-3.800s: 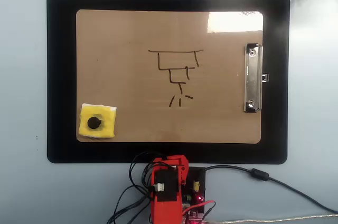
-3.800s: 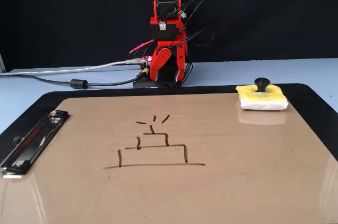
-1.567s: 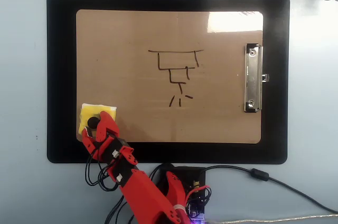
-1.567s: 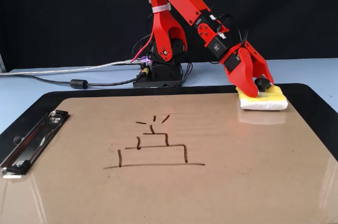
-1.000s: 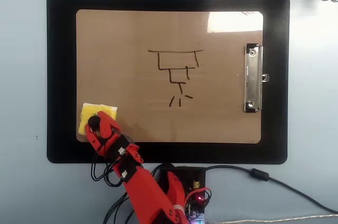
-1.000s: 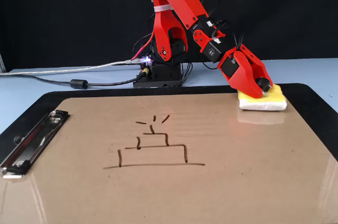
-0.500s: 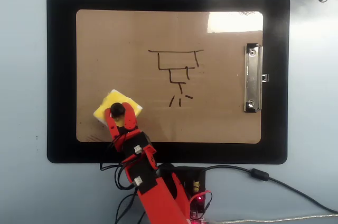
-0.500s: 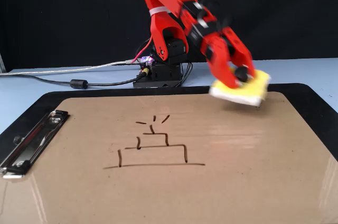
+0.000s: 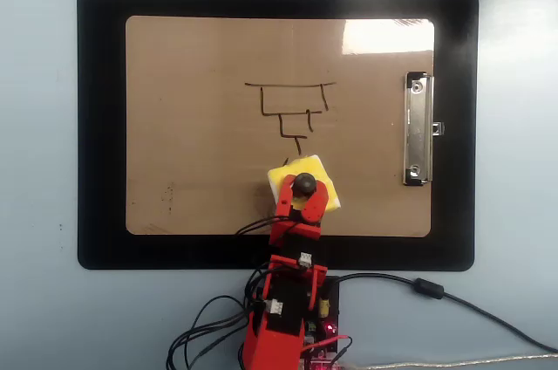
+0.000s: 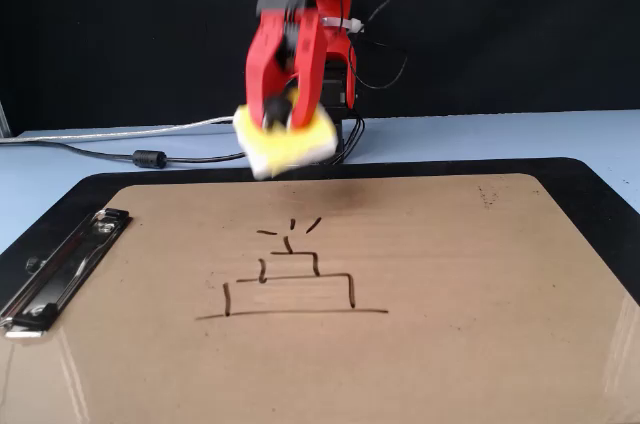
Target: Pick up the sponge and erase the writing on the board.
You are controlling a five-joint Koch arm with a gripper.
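My red gripper (image 9: 303, 188) (image 10: 284, 104) is shut on the black knob of the yellow sponge (image 9: 302, 176) (image 10: 288, 147). The sponge hangs tilted in the air, clear of the tan board (image 9: 192, 126) (image 10: 420, 284). In the overhead view it covers the short dashes at the bottom of the writing (image 9: 292, 106). The fixed view shows the whole stepped drawing and its dashes, the writing (image 10: 290, 284), with the sponge hovering behind and above it. The sponge is blurred in the fixed view.
The board lies on a larger black mat (image 9: 100, 126) (image 10: 590, 184). Its silver clip (image 9: 418, 130) (image 10: 60, 269) sits at the right in the overhead view, left in the fixed view. Cables (image 10: 140, 156) run from the arm's base (image 9: 283, 326).
The gripper has carried the sponge off the board's corner and swung it sideways to just above the writing's dashes. The writing looks unchanged.
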